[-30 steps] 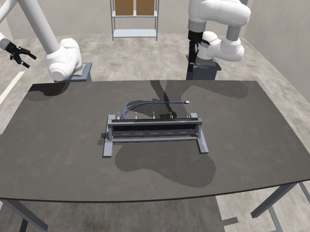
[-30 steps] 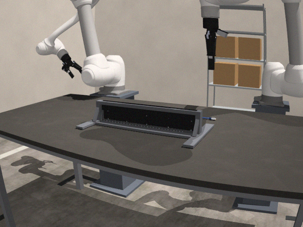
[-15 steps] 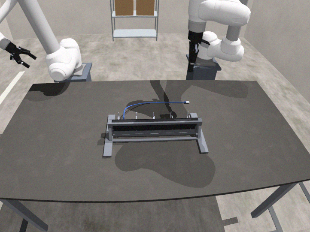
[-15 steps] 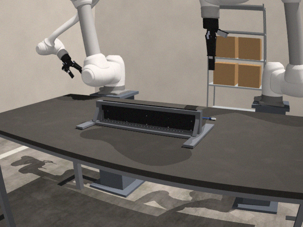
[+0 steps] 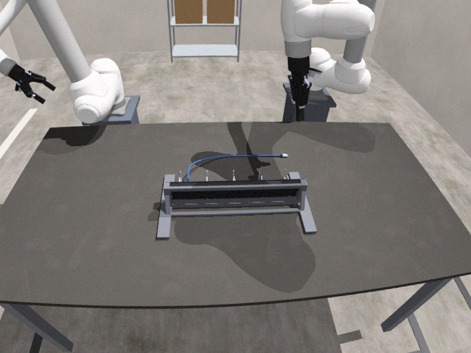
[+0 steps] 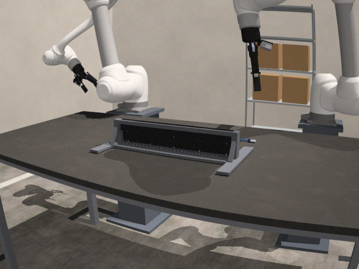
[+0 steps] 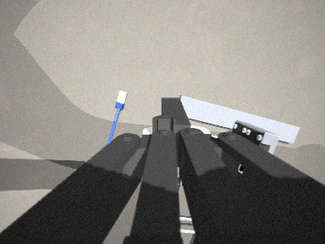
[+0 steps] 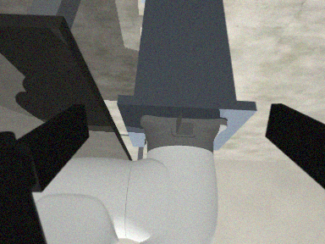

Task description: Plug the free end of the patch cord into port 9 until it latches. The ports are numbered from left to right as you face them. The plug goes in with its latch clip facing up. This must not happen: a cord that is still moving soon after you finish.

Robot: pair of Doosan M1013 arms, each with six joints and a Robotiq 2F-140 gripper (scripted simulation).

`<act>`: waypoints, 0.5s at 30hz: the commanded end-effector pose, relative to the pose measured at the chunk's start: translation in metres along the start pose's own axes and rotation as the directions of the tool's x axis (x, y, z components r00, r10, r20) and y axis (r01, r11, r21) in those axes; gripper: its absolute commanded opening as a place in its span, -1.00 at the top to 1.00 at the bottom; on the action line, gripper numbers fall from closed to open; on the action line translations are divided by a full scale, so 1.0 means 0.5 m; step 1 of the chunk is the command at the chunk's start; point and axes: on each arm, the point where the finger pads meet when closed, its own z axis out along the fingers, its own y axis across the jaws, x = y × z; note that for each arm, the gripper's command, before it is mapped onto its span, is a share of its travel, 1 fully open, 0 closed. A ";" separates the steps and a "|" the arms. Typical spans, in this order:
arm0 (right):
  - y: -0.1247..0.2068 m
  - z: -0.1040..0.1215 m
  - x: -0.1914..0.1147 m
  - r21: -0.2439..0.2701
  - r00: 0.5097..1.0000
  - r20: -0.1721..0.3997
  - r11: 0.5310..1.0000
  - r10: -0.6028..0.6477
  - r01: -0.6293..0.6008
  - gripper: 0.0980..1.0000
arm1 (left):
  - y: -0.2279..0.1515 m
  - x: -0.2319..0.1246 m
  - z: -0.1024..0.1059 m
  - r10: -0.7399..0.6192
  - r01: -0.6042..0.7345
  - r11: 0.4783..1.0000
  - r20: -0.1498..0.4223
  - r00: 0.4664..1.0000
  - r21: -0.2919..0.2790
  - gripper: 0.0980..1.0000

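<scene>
The table (image 5: 98, 267) (image 6: 269, 191) (image 7: 190, 55) is dark grey. Nearest on it is the grey stand (image 5: 235, 213) (image 6: 234, 161) (image 7: 237, 119), on two flat feet. It carries the black panel (image 5: 235, 193) (image 6: 176, 140) (image 7: 250, 131), upright and running left to right. Pale hooks (image 5: 233, 176) stick out from its far side.

Beyond that lies the cord (image 5: 235, 156) (image 6: 244, 139) (image 7: 113, 127), thin, smooth and bright blue. It comes out from the panel's far side near the left end, bends over in one round curve, then runs almost straight to the right. Its free end is the plug (image 5: 284, 155) (image 6: 252, 140) (image 7: 121, 97), small, blocky and white behind a darker blue boot, out of any port and pointing right. Which way its clip faces is too small to tell.

Farther, on the right side, the left gripper (image 5: 300, 115) (image 6: 257, 87) (image 7: 170, 112) hangs above the plug's level, clenched on nothing, apart from the cord. On the far left, the right gripper (image 5: 47, 94) (image 6: 91, 87) (image 8: 177, 120) is spread wide and empty. Farthest is a shelf (image 5: 171, 40) (image 6: 314, 41) with brown boxes (image 5: 188, 9) (image 6: 295, 89).
</scene>
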 end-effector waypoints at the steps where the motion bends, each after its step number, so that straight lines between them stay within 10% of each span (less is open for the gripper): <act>1: 0.000 -0.001 0.000 0.000 1.000 -0.001 1.000 0.000 0.000 -1.00 | 0.028 0.010 0.019 -0.106 0.104 0.992 -0.037 0.994 -0.071 1.00; 15: 0.000 -0.001 0.000 0.000 1.000 -0.001 1.000 0.000 0.000 -1.00 | 0.146 0.017 0.067 -0.477 0.464 0.812 0.055 0.877 -0.354 1.00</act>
